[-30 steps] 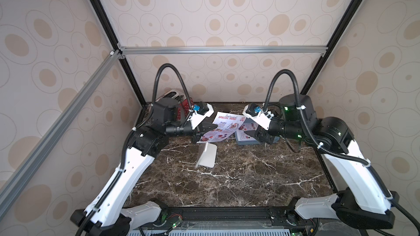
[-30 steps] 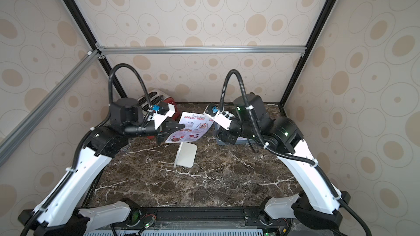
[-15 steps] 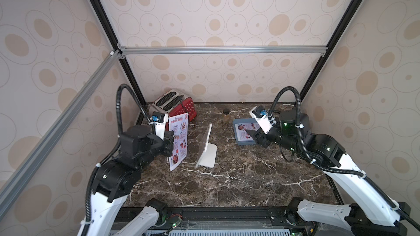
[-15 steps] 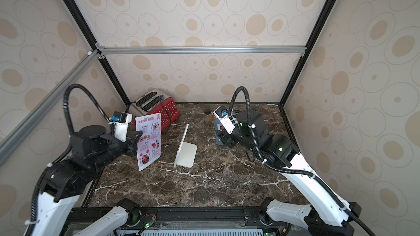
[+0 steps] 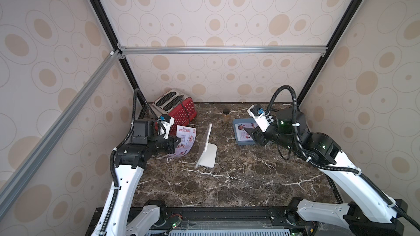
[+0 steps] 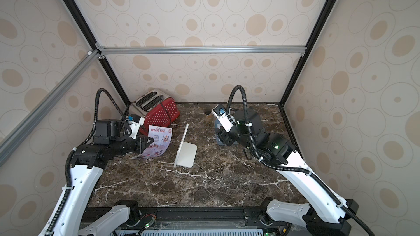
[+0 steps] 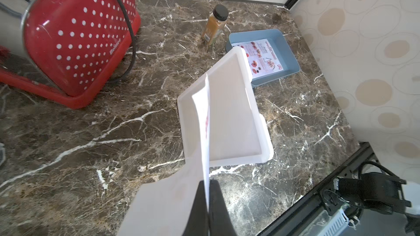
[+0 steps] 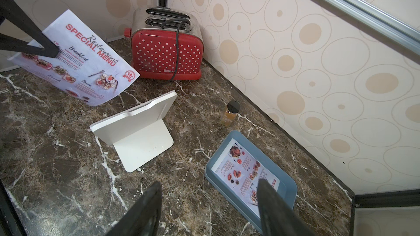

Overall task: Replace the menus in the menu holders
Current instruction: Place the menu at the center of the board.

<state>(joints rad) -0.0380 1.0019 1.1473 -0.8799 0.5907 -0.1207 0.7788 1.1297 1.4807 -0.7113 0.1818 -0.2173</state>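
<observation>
1 menu (image 5: pixel 187 140) clamped in left pincer (image 5: pixel 176 143), frame centre-left; right pincer (image 5: pixel 251 135) apart, empty (over blue-grey tray (image 5: pixel 236 133)).

Cream walls (image 5: pixel 227 7) printed with beige ovals and thin rings close in three sides, framed by black posts (image 5: pixel 100 19) and silver rails (image 5: pixel 222 49). The desk (image 5: pixel 227 178) is dark brown marble with white veins, evenly lit, with soft glare.
</observation>
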